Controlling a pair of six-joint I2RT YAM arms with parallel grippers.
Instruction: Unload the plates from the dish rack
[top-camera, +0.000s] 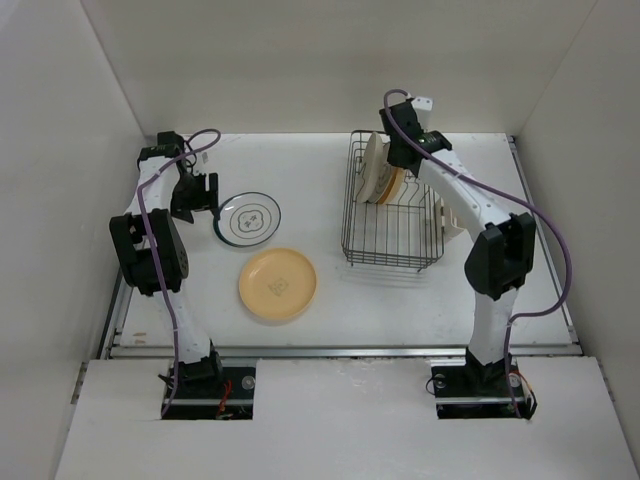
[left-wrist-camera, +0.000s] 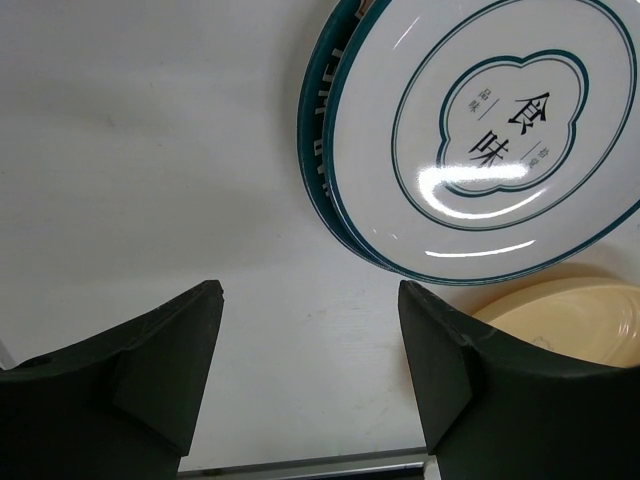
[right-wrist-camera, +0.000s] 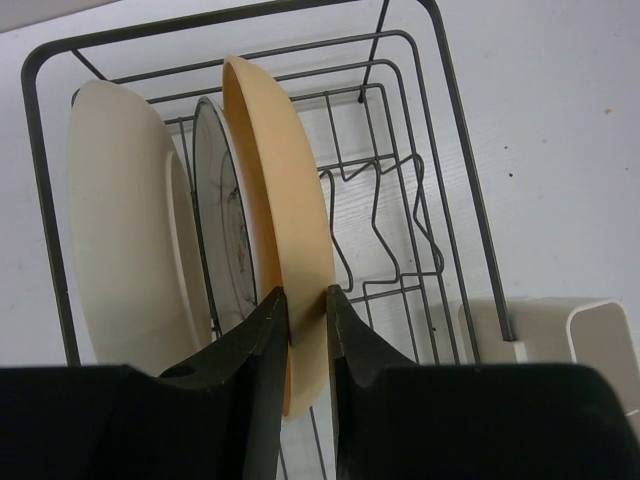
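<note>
The dish rack (top-camera: 395, 262) of dark wire stands at the right. Three plates stand on edge in it (top-camera: 376, 170): a cream plate (right-wrist-camera: 120, 230), a white dark-rimmed plate (right-wrist-camera: 222, 240) and a yellow plate (right-wrist-camera: 290, 200). My right gripper (right-wrist-camera: 305, 295) (top-camera: 395, 165) is shut on the yellow plate's rim, one finger on each face. A white plate with a dark rim ring (top-camera: 249, 220) (left-wrist-camera: 480, 130) and another yellow plate (top-camera: 277, 283) (left-wrist-camera: 570, 320) lie flat on the table. My left gripper (left-wrist-camera: 310, 295) (top-camera: 205, 198) hovers open and empty just left of the white plate.
A white plastic caddy (right-wrist-camera: 560, 340) hangs on the rack's right side, beside the rack wire (right-wrist-camera: 478, 200). White walls enclose the table on the left, back and right. A metal rail (top-camera: 340, 350) runs along the table's near edge.
</note>
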